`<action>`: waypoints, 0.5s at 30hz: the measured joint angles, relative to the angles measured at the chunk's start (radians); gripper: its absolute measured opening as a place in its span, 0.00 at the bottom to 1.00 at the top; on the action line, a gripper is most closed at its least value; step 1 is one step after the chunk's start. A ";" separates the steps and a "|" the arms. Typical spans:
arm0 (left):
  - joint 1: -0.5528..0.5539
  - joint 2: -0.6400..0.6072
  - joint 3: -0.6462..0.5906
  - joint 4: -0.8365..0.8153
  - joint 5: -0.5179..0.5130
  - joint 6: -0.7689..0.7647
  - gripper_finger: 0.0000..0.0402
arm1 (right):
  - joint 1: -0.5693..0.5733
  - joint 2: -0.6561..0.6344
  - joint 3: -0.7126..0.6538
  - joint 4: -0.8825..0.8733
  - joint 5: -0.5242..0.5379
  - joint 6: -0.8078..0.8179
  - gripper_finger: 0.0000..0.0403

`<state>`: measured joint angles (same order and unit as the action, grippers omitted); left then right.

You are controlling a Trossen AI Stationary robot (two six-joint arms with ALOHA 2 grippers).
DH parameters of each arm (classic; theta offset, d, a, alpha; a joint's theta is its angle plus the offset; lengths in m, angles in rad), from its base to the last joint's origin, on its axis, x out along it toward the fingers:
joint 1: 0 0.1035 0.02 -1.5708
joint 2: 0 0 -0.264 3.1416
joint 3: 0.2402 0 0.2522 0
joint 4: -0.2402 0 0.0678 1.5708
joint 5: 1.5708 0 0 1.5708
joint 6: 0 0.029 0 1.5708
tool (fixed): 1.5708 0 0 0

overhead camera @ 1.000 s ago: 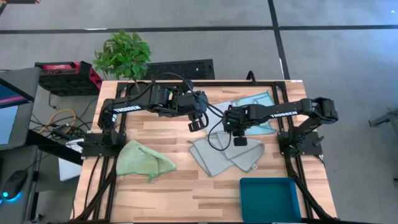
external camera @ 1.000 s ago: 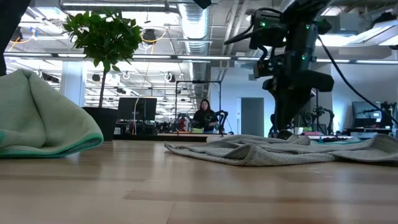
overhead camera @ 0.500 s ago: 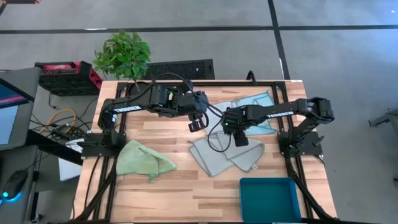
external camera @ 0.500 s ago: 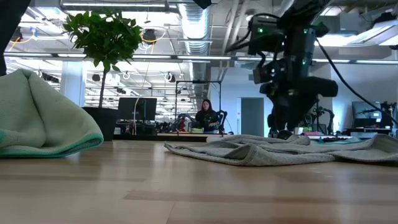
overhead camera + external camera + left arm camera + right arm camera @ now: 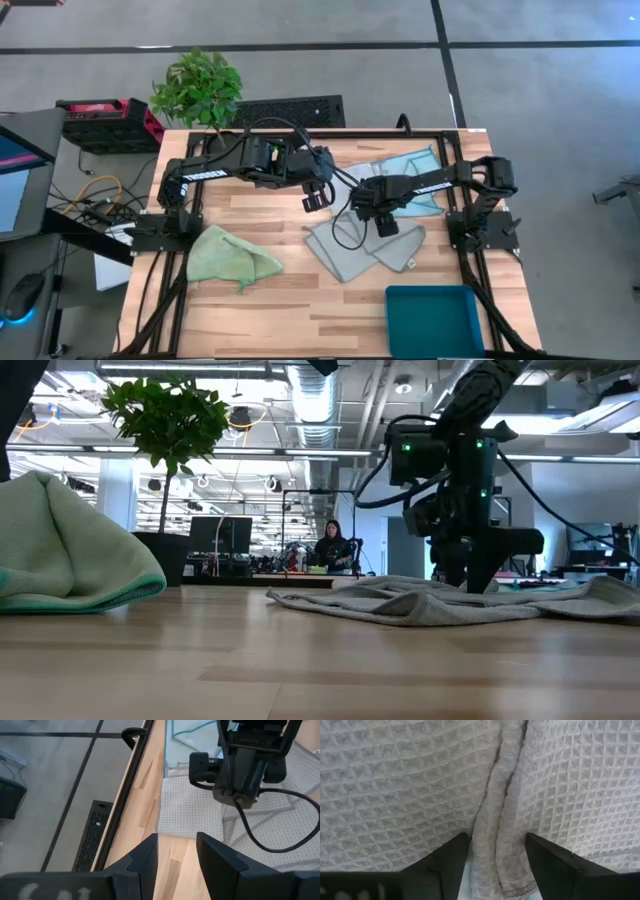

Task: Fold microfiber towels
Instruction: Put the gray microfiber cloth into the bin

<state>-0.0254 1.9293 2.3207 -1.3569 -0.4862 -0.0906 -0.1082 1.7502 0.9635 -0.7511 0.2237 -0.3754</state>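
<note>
The right pincer [image 5: 495, 852] straddles, fingers apart, a raised waffle-weave fold of grey towel [image 5: 495, 795] on wood-plank table [image 5: 260, 310].

Teal bin [image 5: 434, 318], potted plant [image 5: 197, 88], seated person [image 5: 328, 546]

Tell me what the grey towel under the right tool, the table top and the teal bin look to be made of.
Grey towel: soft woven cloth, matte, with a waffle grid and a stitched hem, between the open fingers of the right tool.
Table top: pale wood planks, smooth, with visible grain.
Teal bin: probably rigid plastic, given its even colour and straight walls.
</note>
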 joint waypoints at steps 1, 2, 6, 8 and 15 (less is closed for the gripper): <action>0.000 0.000 0.000 0.000 0.000 0.000 0.32 | 0.000 -0.010 -0.003 0.002 0.000 0.000 0.56; 0.000 0.000 0.000 0.000 0.000 0.000 0.32 | 0.000 -0.022 -0.005 0.004 -0.001 0.000 0.56; 0.000 0.000 0.000 0.000 0.000 0.001 0.32 | -0.017 -0.087 -0.004 0.015 0.000 0.001 0.56; 0.000 0.000 0.000 -0.001 0.000 0.001 0.32 | -0.028 -0.091 -0.004 0.015 -0.007 0.001 0.56; 0.000 0.000 0.000 -0.024 0.002 -0.008 0.32 | -0.049 -0.067 -0.004 0.037 -0.082 -0.003 0.56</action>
<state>-0.0254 1.9297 2.3207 -1.3811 -0.4847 -0.0981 -0.1577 1.6831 0.9600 -0.7142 0.1419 -0.3785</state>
